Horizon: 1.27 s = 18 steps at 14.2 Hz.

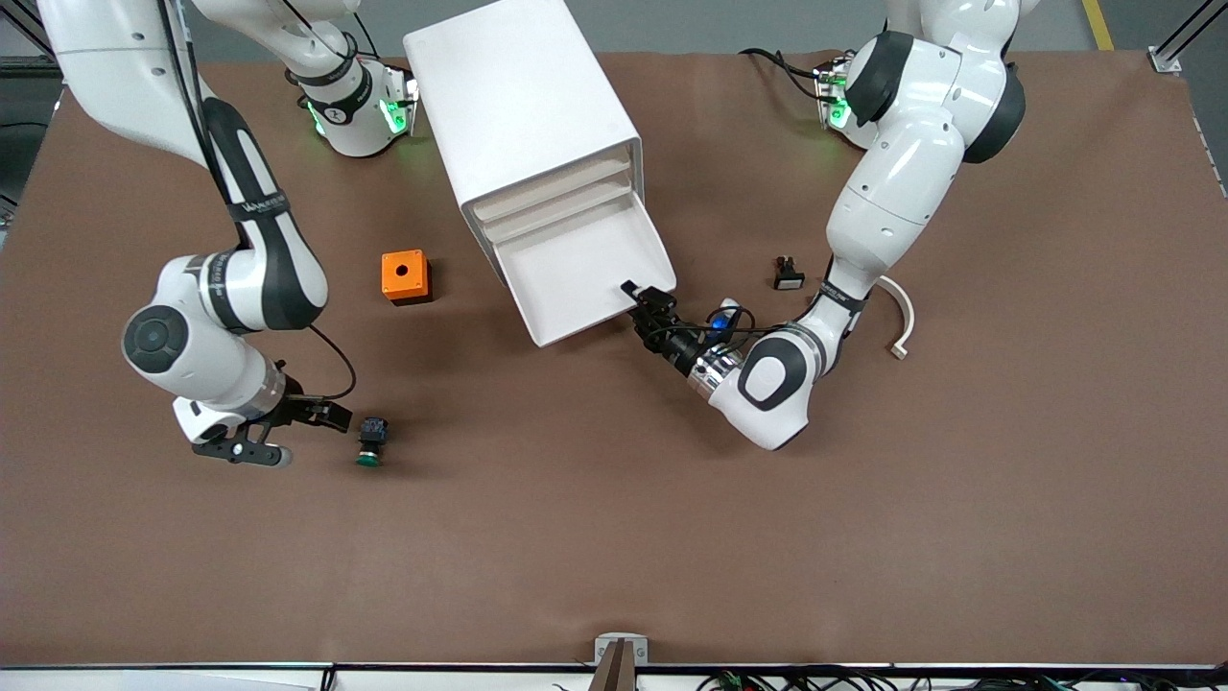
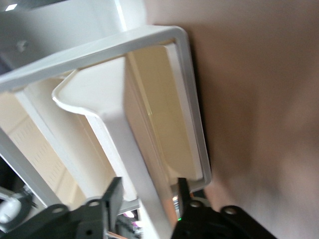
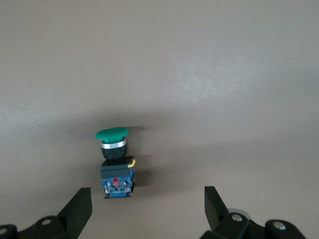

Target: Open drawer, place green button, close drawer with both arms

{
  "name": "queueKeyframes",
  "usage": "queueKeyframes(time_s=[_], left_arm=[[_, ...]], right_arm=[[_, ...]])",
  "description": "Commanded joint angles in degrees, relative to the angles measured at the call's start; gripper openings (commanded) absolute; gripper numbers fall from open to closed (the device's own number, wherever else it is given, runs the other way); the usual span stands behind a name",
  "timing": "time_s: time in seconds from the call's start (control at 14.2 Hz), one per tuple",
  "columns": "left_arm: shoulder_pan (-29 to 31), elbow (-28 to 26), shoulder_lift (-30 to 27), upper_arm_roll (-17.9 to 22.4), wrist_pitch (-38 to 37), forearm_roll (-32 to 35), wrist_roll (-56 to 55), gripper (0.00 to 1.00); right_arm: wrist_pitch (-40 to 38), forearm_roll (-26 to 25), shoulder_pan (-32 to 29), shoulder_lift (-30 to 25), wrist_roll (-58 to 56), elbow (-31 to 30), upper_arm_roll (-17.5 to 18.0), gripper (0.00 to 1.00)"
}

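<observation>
The white cabinet [image 1: 523, 106] stands at the table's middle, toward the robots' bases. Its lowest drawer [image 1: 576, 283] is pulled out and holds nothing. My left gripper [image 1: 641, 297] is at the drawer's front corner. In the left wrist view its fingers [image 2: 113, 195] straddle the drawer's front wall [image 2: 117, 114] with a gap on each side, so my left gripper [image 2: 148, 193] is open. The green-capped button [image 1: 371, 440] lies on its side on the table. My right gripper [image 1: 315, 439] is open just beside it, and the button [image 3: 115, 162] lies ahead of that gripper [image 3: 147, 201], apart from both fingers.
An orange cube with a hole [image 1: 405, 276] sits between the button and the cabinet. A small black piece with a white face [image 1: 789, 275] and a white curved strip [image 1: 902, 321] lie toward the left arm's end, on either side of its forearm.
</observation>
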Motion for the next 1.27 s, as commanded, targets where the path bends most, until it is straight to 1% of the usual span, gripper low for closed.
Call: queueKeyframes(time_s=[0.0,0.07,0.21,0.35,0.42,0.49,0.57,0.64,0.78,0.85,0.92,0.99,1.06,1.13,1.2], left_arm=[[1.05,0.98,-0.96,-0.26,-0.02,-0.92,11.89,0.96],[1.05,1.07,-1.49,-0.17,-0.02,-0.66,16.29,0.99],[1.14,1.42,-2.55,-0.09,-0.02,0.66,24.29,0.99],[0.88,4.05,-2.37,1.23,-0.02,1.63,32.29,0.99],[0.44,5.1,-2.37,3.41,0.07,1.63,40.16,0.99],[0.17,5.29,-2.64,4.39,0.07,1.72,44.5,0.99],[0.0,5.81,-3.16,4.75,0.33,2.07,47.85,0.99],[-0.35,6.51,-3.51,5.45,1.12,3.81,50.41,0.99],[-0.53,6.87,-5.79,5.54,2.53,8.11,54.98,0.99],[-0.62,6.87,-7.19,5.54,3.49,11.01,58.4,0.99],[-1.23,6.78,-8.69,5.54,6.11,14.08,60.52,0.99],[-1.76,6.78,-9.66,5.63,8.48,16.46,60.97,0.99],[-1.76,6.78,-10.63,5.54,10.25,18.57,61.59,0.99],[-1.59,6.87,-11.24,5.54,11.14,19.29,63.25,0.99],[-1.5,6.78,-12.3,5.8,11.84,20.34,65.44,0.99]], right_arm=[[3.45,-0.37,2.08,1.64,3.89,-0.93,-0.11,1.0],[4.85,-0.37,2.43,2.52,4.25,-0.93,-0.11,1.0],[6.53,-0.28,2.96,4.11,4.25,-0.93,-0.2,1.0],[6.53,-0.28,3.31,4.9,4.51,-0.85,-0.2,0.99],[7.23,-0.54,4.01,5.77,6.17,-0.76,-0.2,0.98],[7.93,-0.54,4.19,6.22,6.27,-0.76,-0.29,0.98],[8.2,-0.54,4.19,6.83,6.27,-0.76,-0.29,0.96],[8.38,-0.63,4.19,7.18,6.27,-0.76,-0.29,0.93],[8.55,-0.63,4.19,7.71,6.27,-0.76,-0.29,0.8],[8.55,-0.63,4.19,7.72,6.27,-0.93,-0.29,0.69],[8.47,-0.72,4.28,7.72,6.18,-1.02,-0.29,0.47],[8.29,-0.72,4.28,7.72,6.18,-1.02,-0.2,0.32],[7.86,-0.72,4.19,7.72,6.27,-1.02,-0.2,0.15],[7.33,-0.72,4.19,7.54,6.27,-0.94,-0.2,0.03],[6.11,-0.63,4.19,7.02,6.62,-0.85,-0.2,0.0]])
